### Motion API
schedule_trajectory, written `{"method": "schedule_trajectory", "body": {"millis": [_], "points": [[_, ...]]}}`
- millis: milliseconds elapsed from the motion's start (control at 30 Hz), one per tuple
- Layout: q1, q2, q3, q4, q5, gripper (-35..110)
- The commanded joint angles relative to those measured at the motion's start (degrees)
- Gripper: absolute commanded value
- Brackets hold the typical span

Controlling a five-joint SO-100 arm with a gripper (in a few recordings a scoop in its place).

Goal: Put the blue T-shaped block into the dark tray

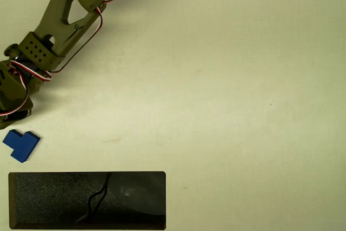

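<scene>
The olive-green arm [65,17] rises nearest the overhead camera, slanting from the top edge down to the left edge, where its gripper [12,106] sits partly cut off, so whether the jaws are wide or narrow cannot be told. Just below the gripper, apart from it, the blue T-shaped block [21,144] lies flat on the pale table [232,96], bright and sharp-edged. Further below the gripper sits the dark tray [54,201], speckled, with a squiggly mark inside.

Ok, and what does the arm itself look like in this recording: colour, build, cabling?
The arm is olive-green plastic, built from flat, angular links. Two of its blocks have faces perforated with a grid of small holes. A bundle of red, white and dark wires runs loose along it, looping between the joints. The hand at the left edge of the overhead view is the same olive green with a darker underside; its fingers cannot be made out clearly.
</scene>
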Motion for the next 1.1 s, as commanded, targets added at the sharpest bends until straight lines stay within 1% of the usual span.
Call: {"method": "schedule_trajectory", "body": {"millis": [0, 267, 333, 400, 500, 700, 800, 1067], "points": [[0.97, 1.05, 0.26, -1.93, -1.49, 0], [0.44, -0.35, 1.49, -7.56, -3.87, 0], [0.53, -0.88, 2.11, -10.55, -3.43, 0], [0.53, -1.14, 1.58, -11.25, -0.53, 0], [-0.09, -0.88, 0.62, -9.23, 2.02, 0], [-1.49, 1.14, -1.41, -1.23, 5.71, 0], [-2.29, 2.11, -1.85, 1.14, 7.73, 0], [-4.39, 3.43, -1.93, 3.6, 11.07, 0]]}}
